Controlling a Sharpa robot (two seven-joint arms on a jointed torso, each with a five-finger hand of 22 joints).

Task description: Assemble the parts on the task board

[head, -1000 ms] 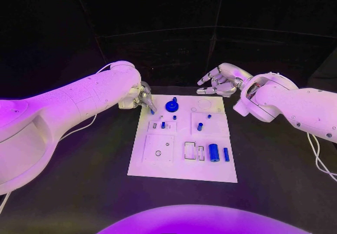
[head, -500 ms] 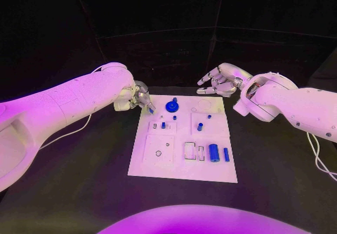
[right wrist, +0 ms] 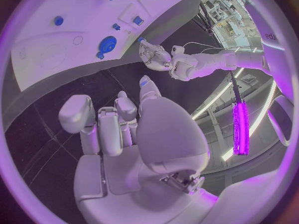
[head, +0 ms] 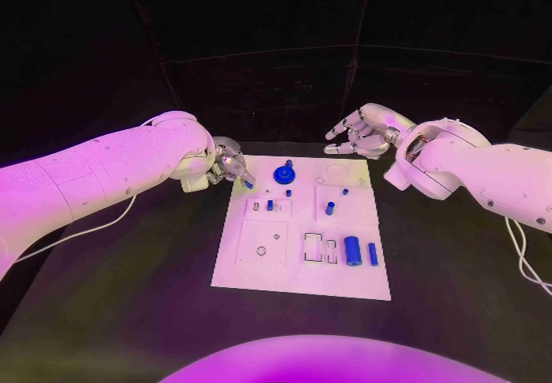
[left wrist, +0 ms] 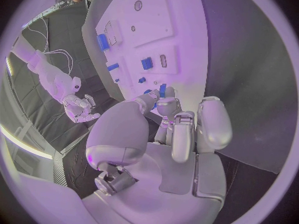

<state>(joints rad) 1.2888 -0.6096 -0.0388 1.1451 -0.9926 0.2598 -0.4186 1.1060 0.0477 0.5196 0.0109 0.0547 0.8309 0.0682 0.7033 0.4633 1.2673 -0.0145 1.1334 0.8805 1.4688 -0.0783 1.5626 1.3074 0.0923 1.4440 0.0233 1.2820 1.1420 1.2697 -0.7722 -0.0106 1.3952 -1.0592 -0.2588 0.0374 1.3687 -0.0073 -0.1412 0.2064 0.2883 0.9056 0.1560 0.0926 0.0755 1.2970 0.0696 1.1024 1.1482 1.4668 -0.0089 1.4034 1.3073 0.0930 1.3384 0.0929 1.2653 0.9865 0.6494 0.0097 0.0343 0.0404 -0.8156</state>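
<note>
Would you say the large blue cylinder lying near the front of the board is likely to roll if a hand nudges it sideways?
Probably yes: the blue cylinder lies on its side on the flat white board. It looks rigid and smooth, so fingers might slip. It seems light.

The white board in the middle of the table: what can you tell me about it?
The task board is a flat white rectangular plate lying on the black table, marked with outlined squares, slots and small holes. Small blue parts stand or lie mostly on its far half. The left hand hovers at its far left corner, pinching a small blue piece.
</note>
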